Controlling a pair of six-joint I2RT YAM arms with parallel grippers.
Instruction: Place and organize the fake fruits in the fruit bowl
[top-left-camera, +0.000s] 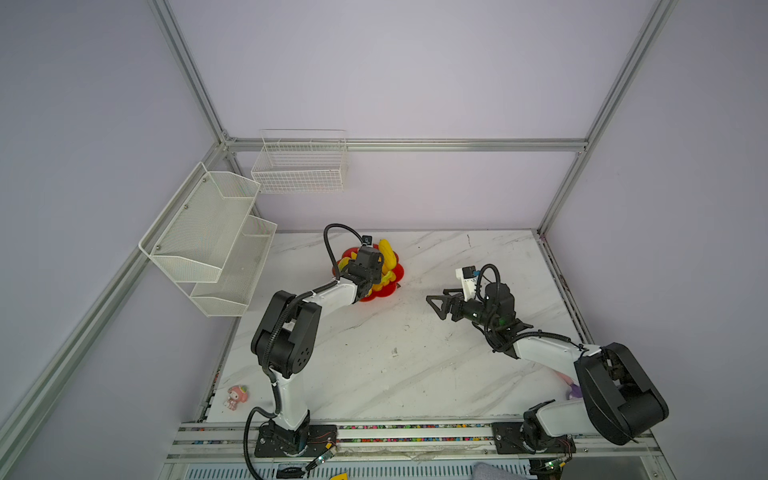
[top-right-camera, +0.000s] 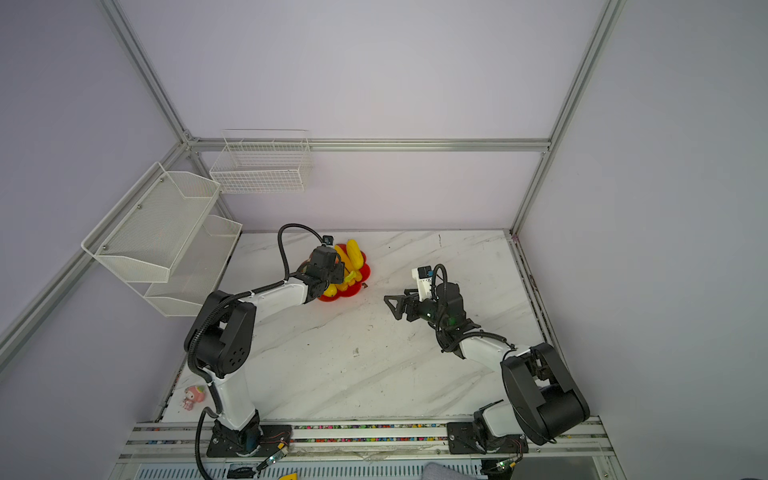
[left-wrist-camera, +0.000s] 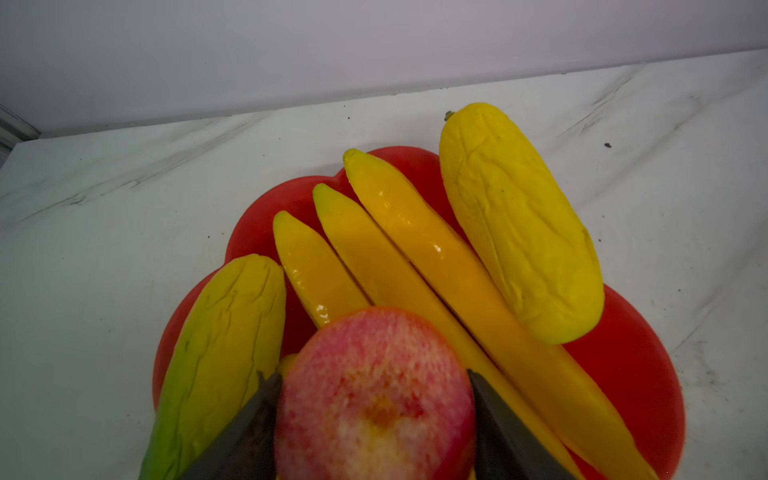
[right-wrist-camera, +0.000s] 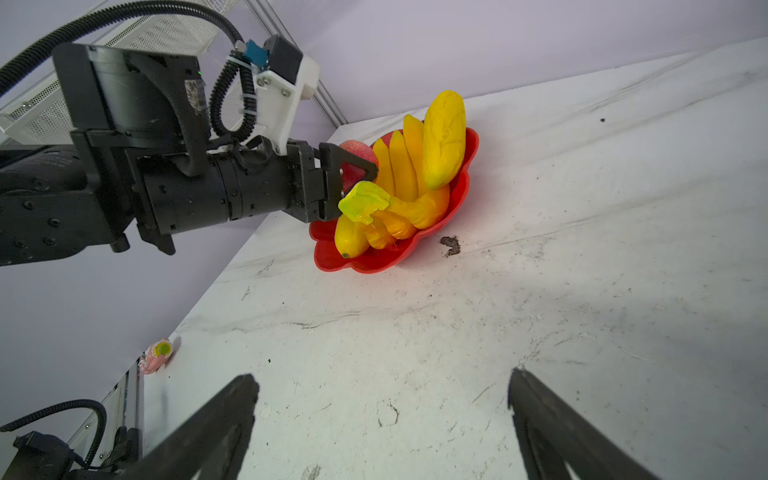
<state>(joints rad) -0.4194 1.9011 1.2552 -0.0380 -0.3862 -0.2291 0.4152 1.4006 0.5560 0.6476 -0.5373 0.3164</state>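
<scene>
The red flower-shaped fruit bowl (top-left-camera: 395, 272) (top-right-camera: 365, 272) (left-wrist-camera: 640, 374) (right-wrist-camera: 374, 262) sits at the back middle of the marble table. In it lie the three bananas (left-wrist-camera: 415, 249) (right-wrist-camera: 401, 166), a yellow oval (left-wrist-camera: 519, 224) (right-wrist-camera: 444, 133) leaning over the far rim, a yellow-green oval (left-wrist-camera: 220, 353) and another yellow oval (right-wrist-camera: 351, 241). My left gripper (left-wrist-camera: 371, 376) (right-wrist-camera: 368, 174) hangs over the bowl, shut on the red apple (left-wrist-camera: 374, 395) (right-wrist-camera: 357, 151), one finger on each side. My right gripper (top-left-camera: 434, 307) (top-right-camera: 391, 307) (right-wrist-camera: 382, 377) stands open and empty above bare table, right of the bowl.
A pink doll figurine (top-left-camera: 237, 397) (right-wrist-camera: 156, 355) lies at the front left corner. White mesh shelves (top-left-camera: 208, 241) and a wire basket (top-left-camera: 299, 166) hang on the left and back walls. A purple object (top-left-camera: 574, 390) peeks from behind the right arm. A brown scrap (right-wrist-camera: 451, 245) lies beside the bowl.
</scene>
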